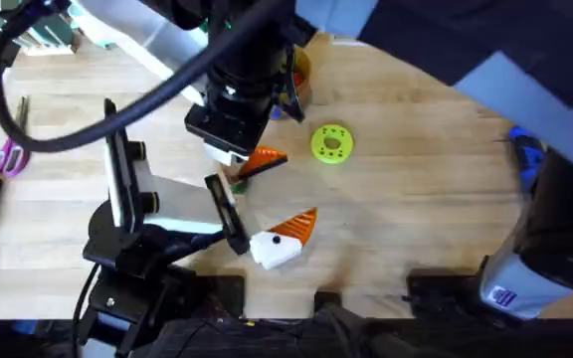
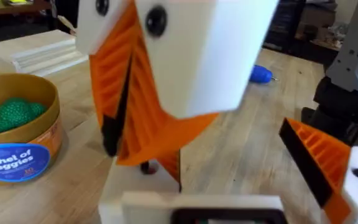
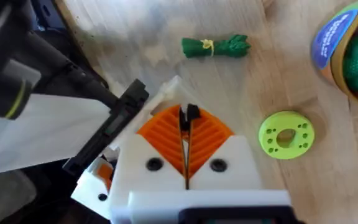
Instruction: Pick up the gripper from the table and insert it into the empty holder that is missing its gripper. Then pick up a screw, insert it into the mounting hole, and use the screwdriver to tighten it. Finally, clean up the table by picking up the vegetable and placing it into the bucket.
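— Where's the vegetable now?

— On the bench, loose, on the side of the lime-green disc that faces the left arm's base. The bucket stands beyond the disc, farther from both bases, with knobbly green pieces inside.

— Which arm is closer to it?

— The right one, I'd say. It reaches across the middle, and the right gripper hangs just short of the vegetable, its orange pads pressed together with nothing held that I can make out. The left gripper sits nearer the bases than the disc, fingers spread apart and empty.

— How does the vegetable lie against those pads?

— That's the catch. Its long axis runs crosswise to the seam between the pads, so along the line they open on. My guess is that the wrist needs a quarter turn, and the pads must part, before it comes down.

— Can you see that from above?

— Hardly. From overhead the right arm covers most of the vegetable. The right wrist camera gives its full length, tie and all, and the disc beside it. The left wrist camera adds the bucket's contents and the blue screwdriver lying well beyond.
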### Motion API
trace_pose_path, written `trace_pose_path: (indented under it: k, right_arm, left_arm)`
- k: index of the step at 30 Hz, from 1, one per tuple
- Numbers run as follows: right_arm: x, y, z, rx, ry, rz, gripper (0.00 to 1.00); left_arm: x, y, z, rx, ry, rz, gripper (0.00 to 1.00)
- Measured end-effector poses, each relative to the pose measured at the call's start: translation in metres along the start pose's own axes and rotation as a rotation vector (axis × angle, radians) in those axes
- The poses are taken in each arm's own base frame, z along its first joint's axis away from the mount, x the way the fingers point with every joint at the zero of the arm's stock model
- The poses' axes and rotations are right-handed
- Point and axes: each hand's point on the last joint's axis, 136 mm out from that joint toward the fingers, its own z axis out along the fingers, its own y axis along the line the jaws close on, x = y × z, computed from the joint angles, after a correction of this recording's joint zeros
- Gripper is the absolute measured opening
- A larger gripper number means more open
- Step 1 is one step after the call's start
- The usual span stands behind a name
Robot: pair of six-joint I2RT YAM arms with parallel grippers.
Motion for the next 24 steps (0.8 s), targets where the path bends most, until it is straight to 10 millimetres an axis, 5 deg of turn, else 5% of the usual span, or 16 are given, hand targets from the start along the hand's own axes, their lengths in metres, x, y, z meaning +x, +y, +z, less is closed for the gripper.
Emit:
trace_pose_path:
  k: [24]
  right_arm:
    - [0.0020, 0.0010, -0.0067, 0.000, 0.004, 0.001, 0.006]
  left_arm:
    - [0.0000, -0.0007, 0.0000, 0.004, 0.000, 0.018, 0.992]
